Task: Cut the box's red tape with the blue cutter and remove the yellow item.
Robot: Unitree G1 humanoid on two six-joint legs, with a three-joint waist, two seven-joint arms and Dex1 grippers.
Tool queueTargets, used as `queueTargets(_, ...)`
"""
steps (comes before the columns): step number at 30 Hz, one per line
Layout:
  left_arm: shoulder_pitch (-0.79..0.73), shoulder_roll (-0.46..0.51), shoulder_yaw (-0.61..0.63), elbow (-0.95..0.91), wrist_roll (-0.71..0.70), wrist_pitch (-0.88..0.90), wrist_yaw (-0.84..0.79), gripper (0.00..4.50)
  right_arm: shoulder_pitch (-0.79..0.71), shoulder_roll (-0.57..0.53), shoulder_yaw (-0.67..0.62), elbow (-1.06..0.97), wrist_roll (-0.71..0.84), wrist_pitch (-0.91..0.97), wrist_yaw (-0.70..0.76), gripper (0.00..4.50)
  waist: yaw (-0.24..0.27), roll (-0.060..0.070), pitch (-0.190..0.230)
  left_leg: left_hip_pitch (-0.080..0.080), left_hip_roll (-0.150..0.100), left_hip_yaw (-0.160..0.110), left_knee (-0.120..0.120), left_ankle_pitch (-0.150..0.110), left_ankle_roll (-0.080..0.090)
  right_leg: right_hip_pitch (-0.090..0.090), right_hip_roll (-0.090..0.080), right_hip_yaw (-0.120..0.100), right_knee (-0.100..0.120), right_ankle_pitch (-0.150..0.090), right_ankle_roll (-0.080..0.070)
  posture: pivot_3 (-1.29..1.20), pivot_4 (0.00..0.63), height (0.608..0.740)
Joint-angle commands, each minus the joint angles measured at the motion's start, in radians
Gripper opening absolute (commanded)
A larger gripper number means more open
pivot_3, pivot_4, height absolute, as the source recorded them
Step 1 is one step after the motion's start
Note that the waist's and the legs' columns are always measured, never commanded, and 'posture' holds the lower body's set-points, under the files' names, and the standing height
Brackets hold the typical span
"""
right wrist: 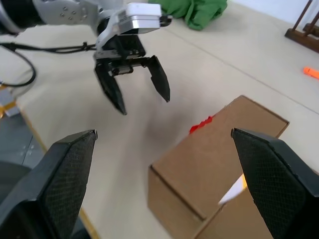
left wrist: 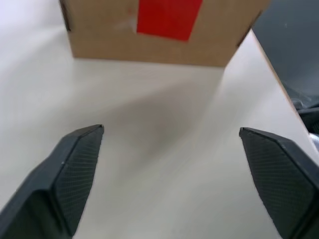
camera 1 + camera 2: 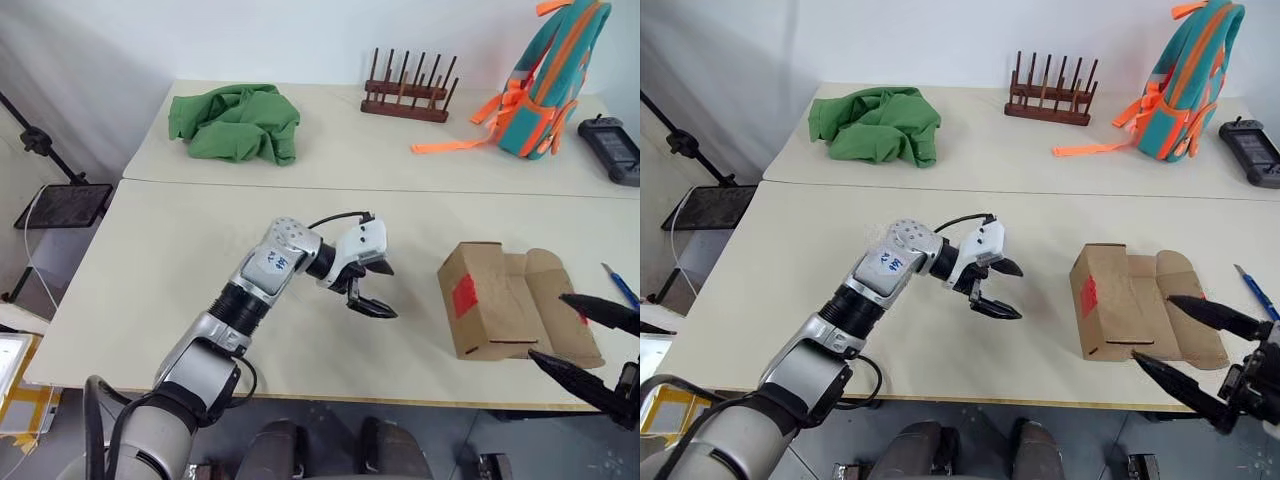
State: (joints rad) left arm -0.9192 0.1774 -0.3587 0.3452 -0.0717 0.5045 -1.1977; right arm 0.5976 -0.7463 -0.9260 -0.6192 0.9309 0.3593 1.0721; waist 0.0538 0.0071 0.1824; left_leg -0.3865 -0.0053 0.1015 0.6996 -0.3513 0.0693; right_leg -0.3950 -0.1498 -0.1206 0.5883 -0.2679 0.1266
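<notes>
My left pincer (image 3: 371, 290) hangs empty with fingers spread, pointing at the box (image 3: 485, 300) on the worktop (image 3: 180, 260), whose red tape (image 3: 464, 294) faces it across a bare gap. My right pincer (image 3: 580, 340), also spread and empty, hovers just over the box's open flaps at the near right and is the nearer one. The cutter (image 3: 620, 284) lies beyond the flaps, its long axis running away from me; inside the box I think I glimpse yellow.

Matt brown cardboard box (image 3: 495, 300), glossy red tape (image 2: 168, 18), smooth matt table (image 3: 180, 270)
</notes>
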Motion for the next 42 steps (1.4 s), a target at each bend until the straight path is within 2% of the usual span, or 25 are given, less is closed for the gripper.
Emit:
queueTargets(1,-0.089,-0.039,0.116,-0.067,-0.126,0.041,0.011,4.48,0.042,-0.008,-0.07,0.042,-0.034,0.009,0.014,4.5,0.005,0.0,0.0,-0.001,0.0,-0.001,0.0,0.0,0.0,0.0,0.0,-0.001,0.0,0.0,0.0,0.0,0.15,0.74)
queueTargets(2,-0.111,-0.049,0.134,-0.064,-0.148,0.038,0.009,4.48,0.048,-0.01,-0.072,0.052,-0.061,0.01,0.002,4.5,0.006,0.0,0.0,-0.002,0.0,-0.001,0.001,0.001,0.001,0.0,0.001,-0.002,0.0,0.0,0.0,0.0,0.15,0.74)
queueTargets(4,-0.148,-0.05,0.143,-0.047,-0.161,0.013,-0.007,4.48,0.066,-0.049,-0.039,0.079,-0.218,0.021,-0.072,4.5,0.004,0.0,0.0,-0.002,-0.002,-0.001,0.001,0.001,0.001,0.001,0.002,-0.003,-0.001,0.0,0.0,0.0,0.15,0.74)
queueTargets(6,-0.163,-0.043,0.136,-0.029,-0.156,-0.008,-0.012,4.48,0.058,-0.065,-0.008,0.095,-0.288,0.028,-0.111,4.5,0.001,0.0,0.0,-0.002,-0.003,0.001,0.001,0.001,0.002,0.001,0.002,-0.003,-0.001,0.001,0.001,0.0,0.15,0.74)
queueTargets(11,-0.194,-0.031,0.129,0.04,-0.111,-0.068,0.043,4.48,-0.164,-0.089,0.252,0.121,-0.441,-0.031,-0.224,4.5,-0.017,0.0,0.001,0.0,-0.002,0.003,0.001,0.003,0.001,0.0,0.003,-0.008,0.001,0.001,0.001,0.0,0.15,0.74)
queueTargets(18,-0.18,-0.036,0.125,0.043,-0.098,-0.075,0.102,4.48,-0.334,-0.094,0.44,-0.005,-0.391,0.08,-0.261,4.5,-0.02,0.002,0.002,-0.001,-0.002,0.0,0.001,0.007,0.0,-0.001,0.004,-0.011,0.003,0.0,0.001,0.0,0.15,0.74)
queueTargets(22,-0.169,-0.017,0.128,0.033,-0.098,-0.065,0.114,4.48,-0.441,-0.083,0.589,-0.071,-0.366,0.182,-0.312,4.5,-0.024,0.001,0.002,-0.002,-0.002,0.001,0.001,0.007,0.0,0.0,0.003,-0.011,0.003,0.001,0.001,0.0,0.15,0.74)
queueTargets(29,-0.136,-0.003,0.113,0.002,-0.103,-0.053,0.118,4.48,-0.603,-0.073,0.802,-0.028,-0.436,0.317,-0.402,4.5,-0.027,0.001,0.002,-0.002,-0.003,0.0,0.001,0.007,0.0,0.0,0.003,-0.012,0.003,0.001,0.001,0.0,0.15,0.74)
queueTargets(37,-0.106,0.003,0.096,-0.021,-0.098,-0.05,0.127,4.48,-0.86,-0.133,0.909,0.022,-0.455,0.543,-0.43,4.5,-0.027,0.002,0.002,-0.003,-0.002,-0.001,0.002,0.008,0.001,-0.001,0.003,-0.013,0.003,0.001,0.001,0.0,0.15,0.74)
queueTargets(42,-0.102,0.03,0.108,-0.015,-0.097,-0.067,0.117,4.48,-0.865,-0.246,0.891,-0.03,-0.407,0.669,-0.364,4.5,-0.026,0.001,0.002,-0.004,-0.003,-0.002,0.002,0.008,0.001,-0.001,0.003,-0.014,0.002,0.001,0.001,0.0,0.15,0.74)
